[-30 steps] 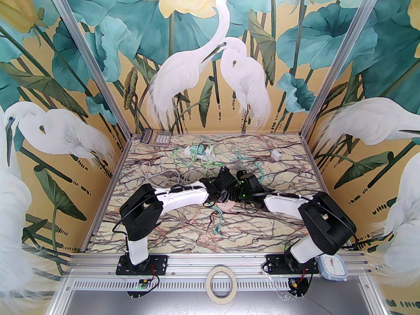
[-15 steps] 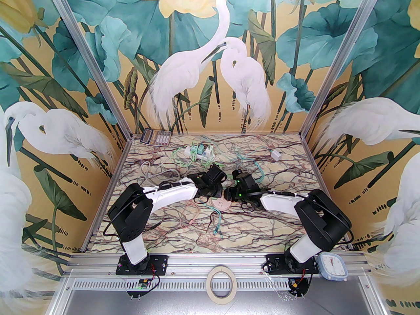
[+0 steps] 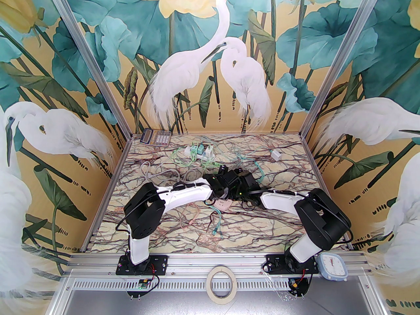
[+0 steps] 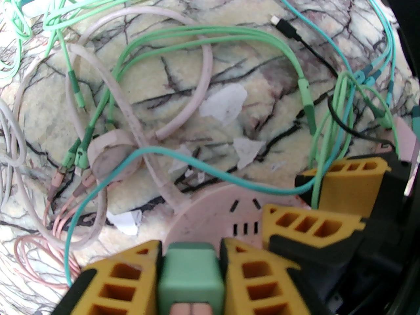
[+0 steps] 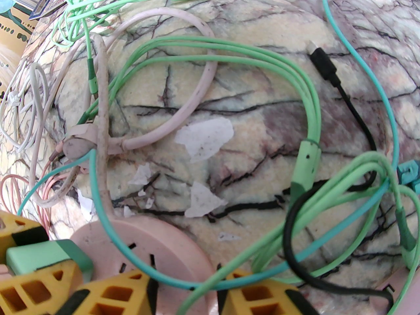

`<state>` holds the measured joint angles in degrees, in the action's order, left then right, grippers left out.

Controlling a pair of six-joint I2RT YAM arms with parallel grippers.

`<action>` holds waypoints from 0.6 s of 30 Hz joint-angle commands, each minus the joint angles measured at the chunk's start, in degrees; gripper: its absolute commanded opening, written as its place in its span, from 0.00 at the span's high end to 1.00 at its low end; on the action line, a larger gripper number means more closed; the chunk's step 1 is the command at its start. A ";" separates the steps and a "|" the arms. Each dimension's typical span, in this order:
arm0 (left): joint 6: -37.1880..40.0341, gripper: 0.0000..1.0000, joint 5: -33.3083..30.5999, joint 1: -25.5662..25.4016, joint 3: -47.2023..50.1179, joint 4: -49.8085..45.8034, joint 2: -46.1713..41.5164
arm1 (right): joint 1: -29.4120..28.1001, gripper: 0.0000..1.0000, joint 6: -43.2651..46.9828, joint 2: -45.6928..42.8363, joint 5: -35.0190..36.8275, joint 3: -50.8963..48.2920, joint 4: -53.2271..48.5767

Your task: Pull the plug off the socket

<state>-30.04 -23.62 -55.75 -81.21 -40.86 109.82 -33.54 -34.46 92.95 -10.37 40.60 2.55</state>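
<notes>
A round pink socket (image 4: 226, 208) lies on the marble table, partly under both wrists in the top view (image 3: 222, 204). A green plug (image 4: 190, 274) stands at its near edge, and my left gripper (image 4: 192, 264) is shut on it, one yellow finger (image 4: 124, 284) on each side. In the right wrist view the same plug (image 5: 42, 254) sits at the socket's (image 5: 147, 241) left. My right gripper (image 5: 187, 294) straddles the socket's rim and is shut on it, with a teal and a green cable running through the gap. I cannot tell how deep the plug sits.
Loose green, teal, pink, white and black cables (image 5: 203, 54) tangle across the marble around the socket. A white power strip with plugs (image 3: 200, 151), a calculator (image 3: 156, 137) and a white adapter (image 3: 276, 155) lie at the back. Torn paper scraps (image 5: 205, 138) dot the table.
Half a second ago the two wrists were apart with the socket bare between them. The left arm has swung right again and both grippers now meet over the socket.
</notes>
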 commanded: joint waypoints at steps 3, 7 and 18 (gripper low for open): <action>-1.18 0.86 10.24 2.32 4.16 3.87 -7.61 | -1.02 0.63 1.50 4.57 7.23 -1.77 -8.97; -3.28 0.86 16.93 6.09 8.86 8.23 -12.12 | -1.01 0.64 1.58 4.46 7.21 -1.87 -9.05; -2.90 0.85 10.27 3.73 3.49 1.64 -6.25 | -1.23 0.64 2.09 3.35 6.48 -2.18 -8.90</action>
<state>-32.58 -11.05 -49.23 -72.73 -36.01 102.28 -35.22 -34.26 93.73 -9.04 41.04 3.20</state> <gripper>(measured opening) 0.291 0.361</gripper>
